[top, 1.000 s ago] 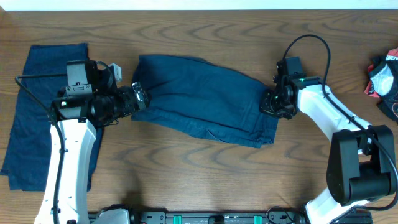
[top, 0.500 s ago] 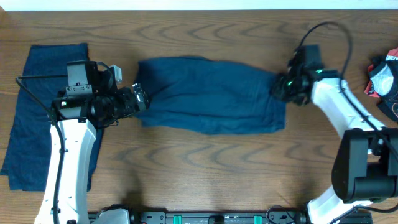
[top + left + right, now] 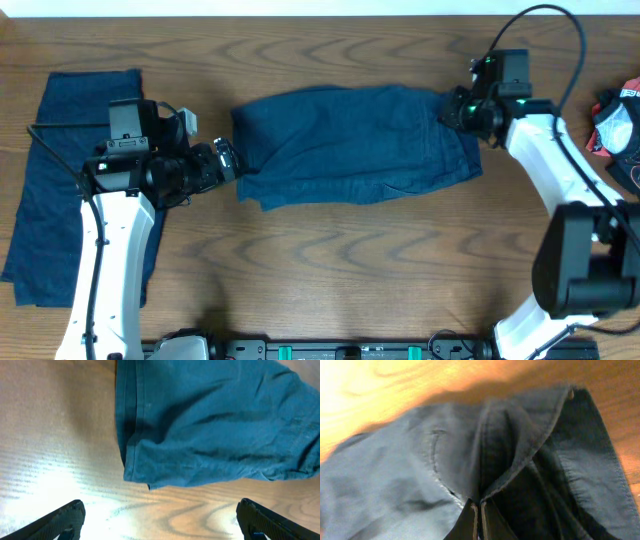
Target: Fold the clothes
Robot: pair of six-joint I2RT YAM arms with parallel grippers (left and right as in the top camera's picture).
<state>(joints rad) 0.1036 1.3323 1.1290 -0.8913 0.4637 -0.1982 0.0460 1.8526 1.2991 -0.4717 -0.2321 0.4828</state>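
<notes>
Navy cloth lies across the wooden desk (image 3: 350, 270) in the overhead view: the middle garment (image 3: 350, 145) is spread wide but rumpled, its lower edge uneven. The left gripper (image 3: 222, 160) sits just beside the middle garment's left end, apart from it. The right gripper (image 3: 455, 108) is at its upper right corner, where the cloth bunches up. A second garment (image 3: 60, 180) lies well to the left of the middle garment, partly under the left arm. A red and black object (image 3: 615, 125) lies far to its right.

From the left wrist, the left gripper (image 3: 160, 510) has its fingers spread wide with nothing between them. The middle garment's (image 3: 210, 425) stitched hem lies just ahead on the bare desk (image 3: 50, 435).

From the right wrist, the right gripper (image 3: 479, 512) is pinched together on a ridge of the middle garment (image 3: 395, 475) — a thin fold with several layers gathered at the tips.

The risk, as I judge it, is that this narrow pinch slips or holds only some layers, so any pull drags the cloth crooked. With the left end unheld, the whole piece may slide rather than fold — and the creases would set in.
</notes>
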